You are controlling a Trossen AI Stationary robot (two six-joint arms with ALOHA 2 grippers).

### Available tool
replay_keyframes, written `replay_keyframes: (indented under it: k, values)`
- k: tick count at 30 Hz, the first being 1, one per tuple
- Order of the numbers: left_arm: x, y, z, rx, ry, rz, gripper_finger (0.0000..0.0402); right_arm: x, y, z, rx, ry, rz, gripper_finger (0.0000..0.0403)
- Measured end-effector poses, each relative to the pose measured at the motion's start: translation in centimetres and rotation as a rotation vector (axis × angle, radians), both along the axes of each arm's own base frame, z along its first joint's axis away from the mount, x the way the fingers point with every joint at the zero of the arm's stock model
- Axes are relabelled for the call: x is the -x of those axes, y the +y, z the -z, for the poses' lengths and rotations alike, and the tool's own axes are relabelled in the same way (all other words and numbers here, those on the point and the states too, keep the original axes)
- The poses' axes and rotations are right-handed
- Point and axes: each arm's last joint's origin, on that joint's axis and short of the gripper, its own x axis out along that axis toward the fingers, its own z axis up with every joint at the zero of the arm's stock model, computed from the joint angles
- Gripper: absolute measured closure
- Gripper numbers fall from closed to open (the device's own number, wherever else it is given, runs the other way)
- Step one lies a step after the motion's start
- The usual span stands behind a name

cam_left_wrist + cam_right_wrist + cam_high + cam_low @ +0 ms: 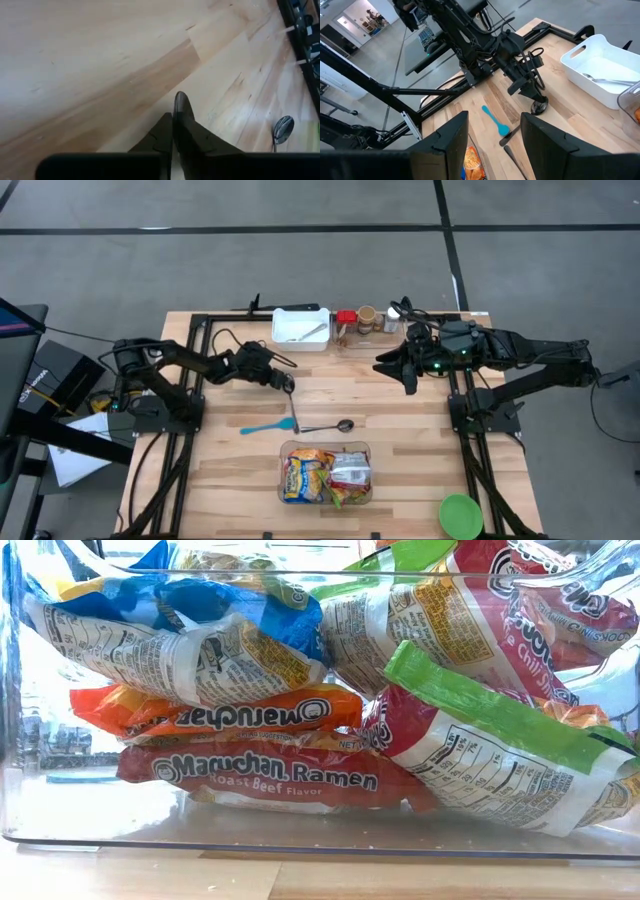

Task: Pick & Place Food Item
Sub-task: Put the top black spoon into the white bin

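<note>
Wooden counter (420, 440) is seen beneath both jaws: left gripper (289, 385) jaws are pressed together, holding the metal spoon (325, 426); right gripper (396, 370) jaws are spread, empty.

2 arms (180, 365), 3 metal spoons (325, 426), 1 bin (300, 328), ~5 ramen pkts (270, 772).
</note>
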Motion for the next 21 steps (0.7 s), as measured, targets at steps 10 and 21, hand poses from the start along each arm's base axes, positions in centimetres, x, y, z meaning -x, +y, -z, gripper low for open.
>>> replay_keyframes:
  k: [10, 21]
  values:
    - [0.0, 0.3, -1.9, 0.006, -0.115, -0.101, 0.0400, 0.0, 0.0, 0.1, 0.001, 0.006, 0.000, 0.0228]
    - [0.6, 0.5, -7.3, -0.081, -0.374, -0.271, 0.0401, 0.0, 0.0, 0.1, 0.011, 0.010, -0.003, 0.0228]
